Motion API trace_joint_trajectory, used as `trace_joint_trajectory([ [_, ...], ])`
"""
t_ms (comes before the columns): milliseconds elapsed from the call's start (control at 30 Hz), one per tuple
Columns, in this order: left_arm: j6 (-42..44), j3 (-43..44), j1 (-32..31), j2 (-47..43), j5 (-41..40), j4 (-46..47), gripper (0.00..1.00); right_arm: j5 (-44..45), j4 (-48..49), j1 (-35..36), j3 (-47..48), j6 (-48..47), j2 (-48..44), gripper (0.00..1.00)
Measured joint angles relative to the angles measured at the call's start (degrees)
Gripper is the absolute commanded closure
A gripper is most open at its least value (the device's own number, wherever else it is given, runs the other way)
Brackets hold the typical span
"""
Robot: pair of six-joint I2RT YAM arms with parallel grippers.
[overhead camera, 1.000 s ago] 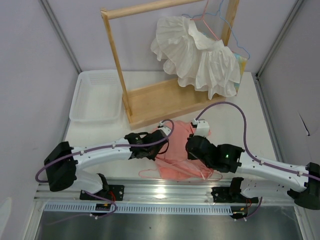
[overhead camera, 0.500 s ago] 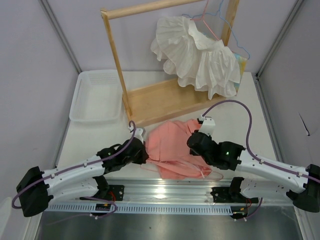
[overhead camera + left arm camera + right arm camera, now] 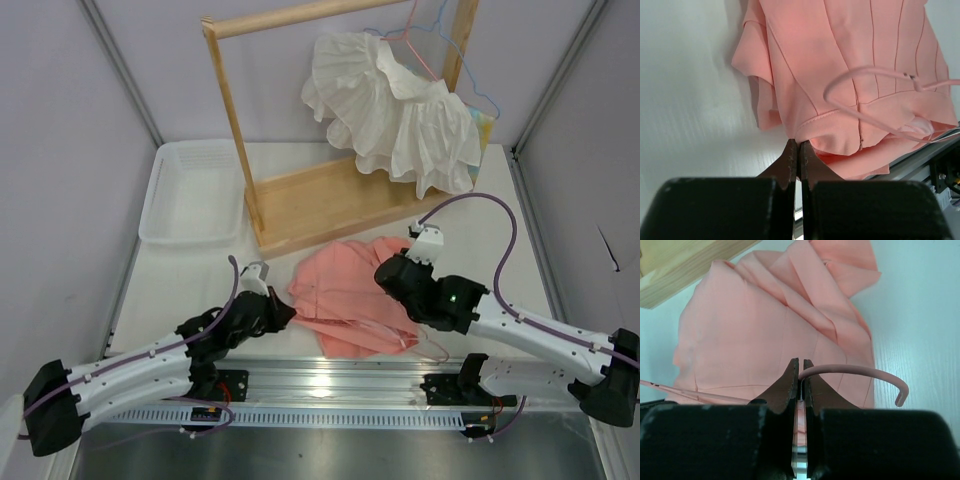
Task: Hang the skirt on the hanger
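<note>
The salmon-pink skirt point(image 3: 340, 290) point(image 3: 840, 60) point(image 3: 750, 330) lies crumpled on the white table in front of the wooden rack. Above it hangs the pale-pink wire hanger point(image 3: 425, 345) point(image 3: 875, 71) point(image 3: 860, 370). My left gripper point(image 3: 290, 313) point(image 3: 800, 143) is at the skirt's left hem, shut with its tips pinching the cloth edge. Over the skirt's right side, my right gripper point(image 3: 388, 280) point(image 3: 801, 371) is shut on the hanger's wire just below its curved hook, and the hook sticks out to the right.
A wooden rack point(image 3: 320, 195) stands behind the skirt, carrying a white ruffled garment point(image 3: 400, 110) and a light-blue hanger point(image 3: 480, 95). A clear plastic tray point(image 3: 195, 190) sits at the back left. A metal rail point(image 3: 330, 385) runs along the near edge.
My left gripper has turned, its tips staying at the skirt's left hem. The right gripper has shifted slightly right and back with the hanger.
</note>
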Motion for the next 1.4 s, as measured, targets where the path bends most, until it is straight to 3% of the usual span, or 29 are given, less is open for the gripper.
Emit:
trace_joint_trajectory([
  [233, 0.4, 0.0, 0.0, -0.9, -0.5, 0.9, 0.98, 3.3, 3.2, 0.4, -2.9, -0.1, -0.7, 1.00],
  [367, 2.1, 0.0, 0.0, -0.2, 0.6, 3.1, 0.65, 5.0, 3.4, 2.8, -3.2, 0.6, -0.3, 1.00],
  [433, 2.8, -0.2, 0.0, 0.2, 1.2, 4.3, 0.56, 5.9, 2.7, 3.9, -3.2, 1.1, 0.8, 1.00],
  [533, 3.9, -0.2, -0.1, -0.1, 1.0, 4.8, 0.52, 6.7, 1.6, 4.9, -3.1, 1.8, 2.2, 1.00],
  [833, 9.7, 4.8, -3.5, -3.5, -1.0, 1.3, 0.66, 7.3, -0.9, 5.0, -1.2, 2.9, 2.5, 1.00],
  [1100, 16.3, 13.7, -14.8, 4.8, -2.1, -1.3, 0.67, 7.6, -1.2, 5.1, 0.2, 2.8, 3.9, 1.00],
  [1400, 16.9, 15.3, -22.2, 15.5, -4.0, -5.6, 0.68, 7.6, -1.2, 5.0, 0.9, 2.4, 4.2, 1.00],
])
